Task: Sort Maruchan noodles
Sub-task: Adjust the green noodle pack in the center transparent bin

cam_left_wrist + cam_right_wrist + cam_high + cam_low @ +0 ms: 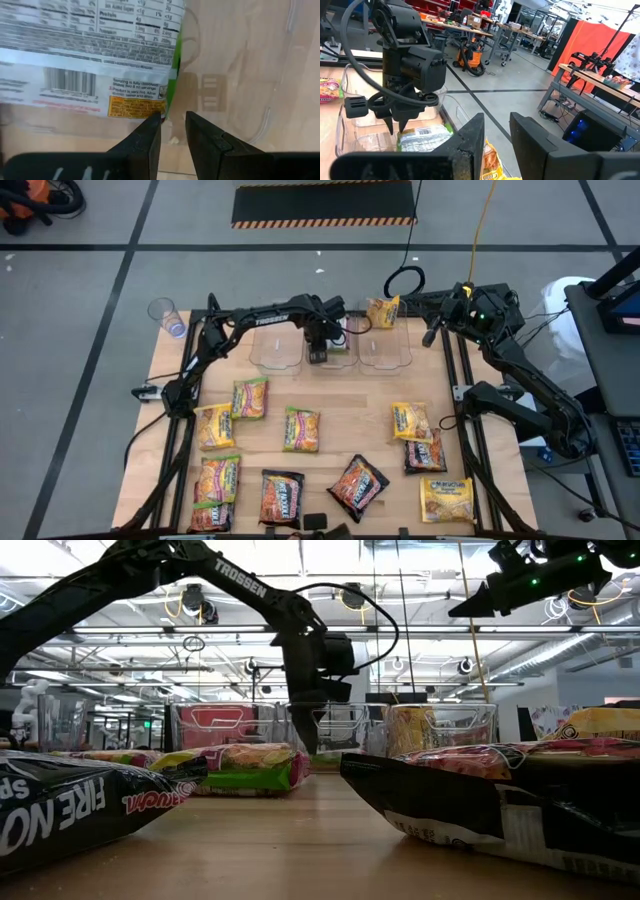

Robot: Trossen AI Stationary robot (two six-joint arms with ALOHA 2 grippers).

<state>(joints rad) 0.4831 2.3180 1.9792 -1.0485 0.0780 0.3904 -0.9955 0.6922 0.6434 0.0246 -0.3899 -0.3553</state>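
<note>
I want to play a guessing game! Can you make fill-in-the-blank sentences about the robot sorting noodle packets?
1. The left gripper hangs over the ____ of the three clear bins.
2. The packet under it has a ____ edge.
3. The yellow packet leans in the bin nearest the ____ arm.
4. Neither gripper, left or right gripper, holds a ____.

Missing words: middle; green; right; packet

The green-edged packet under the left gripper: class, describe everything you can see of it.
The green-edged noodle packet lies flat, back side up, in the middle clear bin. Its crinkly plastic shows white nutrition print, a barcode, an orange label and a green edge. The left gripper hovers just above it with fingers slightly apart, not gripping it.
</note>
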